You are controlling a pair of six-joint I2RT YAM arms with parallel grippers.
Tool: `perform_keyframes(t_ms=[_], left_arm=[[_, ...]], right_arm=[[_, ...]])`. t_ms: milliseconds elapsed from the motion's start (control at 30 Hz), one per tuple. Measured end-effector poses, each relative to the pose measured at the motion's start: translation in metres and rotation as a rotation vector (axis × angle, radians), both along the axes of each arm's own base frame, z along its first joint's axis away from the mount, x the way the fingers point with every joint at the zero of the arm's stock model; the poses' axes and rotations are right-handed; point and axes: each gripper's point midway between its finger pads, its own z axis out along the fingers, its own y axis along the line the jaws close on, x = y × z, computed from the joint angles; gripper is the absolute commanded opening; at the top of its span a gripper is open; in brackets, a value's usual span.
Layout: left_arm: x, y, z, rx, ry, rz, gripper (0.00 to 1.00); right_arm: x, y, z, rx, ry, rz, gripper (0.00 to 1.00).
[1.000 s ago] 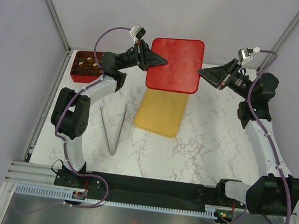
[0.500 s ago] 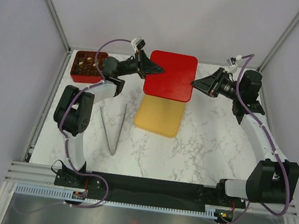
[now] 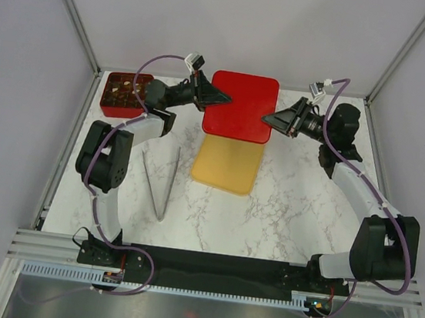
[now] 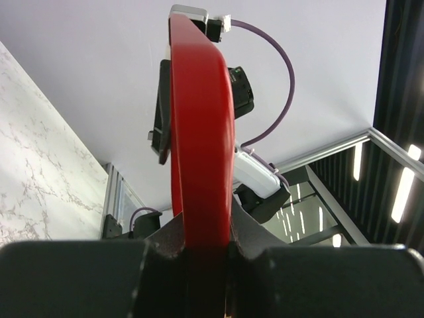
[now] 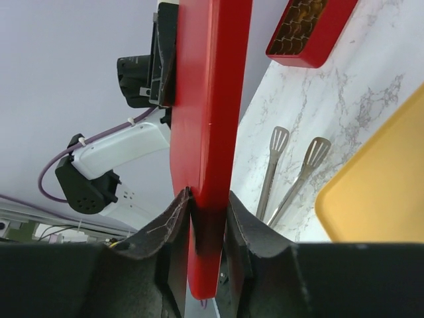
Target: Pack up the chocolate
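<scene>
I count one red lid (image 3: 242, 108), one red box (image 3: 117, 113) at ten o'clock, one yellow tray (image 3: 227, 165) and one pair of tongs (image 3: 160, 208). The chocolate (image 3: 128, 87) is too small to count.

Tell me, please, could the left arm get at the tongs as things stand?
Probably not yet. The left gripper is shut on the lid, shared with the right gripper, so it must let go first. The tongs lie uncovered beside that arm, so the path looks free.

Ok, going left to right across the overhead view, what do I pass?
From the left: red box with the chocolate → tongs → left pincer → red lid → right pincer. The yellow tray overlaps the lid's span, so it is left out.
</scene>
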Motion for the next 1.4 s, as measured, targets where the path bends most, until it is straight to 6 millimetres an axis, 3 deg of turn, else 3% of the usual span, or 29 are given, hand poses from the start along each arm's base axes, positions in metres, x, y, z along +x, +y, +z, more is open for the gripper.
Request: perform_keyframes(t_ms=[100,133,333,533,733,867,1100,1200,1267,1400], left_arm=[[0.001,0.001,0.002,-0.006,-0.008,0.007,0.18],[0.0,0.001,0.002,-0.008,-0.014,0.008,0.6],[-0.01,0.017,-0.013,0.086,-0.046,0.032,0.74],[-0.014,0.043,-0.009,0.217,-0.088,0.141,0.79],[-0.002,0.079,-0.017,0.409,-0.085,0.327,0.8],[0.019,0.104,-0.029,0.56,-0.058,0.466,0.76],[0.099,0.175,-0.049,0.982,-0.073,0.832,0.59],[0.127,0.207,-0.085,1.171,-0.042,0.909,0.52],[0.14,0.223,-0.116,1.282,-0.008,0.917,0.46],[0.156,0.254,-0.176,1.47,0.07,0.898,0.43]], right_arm=[[-0.001,0.001,0.006,0.021,-0.001,0.009,0.17],[-0.002,0.001,0.008,0.03,0.003,0.014,0.15],[0.001,0.007,0.014,0.076,0.014,0.029,0.07],[0.003,0.016,0.029,0.142,0.03,0.053,0.02],[0.019,0.01,0.058,0.192,-0.034,0.01,0.0],[0.03,0.009,0.059,0.214,-0.032,-0.008,0.0],[0.047,0.008,0.048,0.242,0.022,-0.038,0.0],[0.051,0.006,0.048,0.251,0.025,-0.053,0.0],[0.053,0.005,0.048,0.255,0.022,-0.061,0.0],[0.053,0.005,0.05,0.258,0.013,-0.065,0.0]])
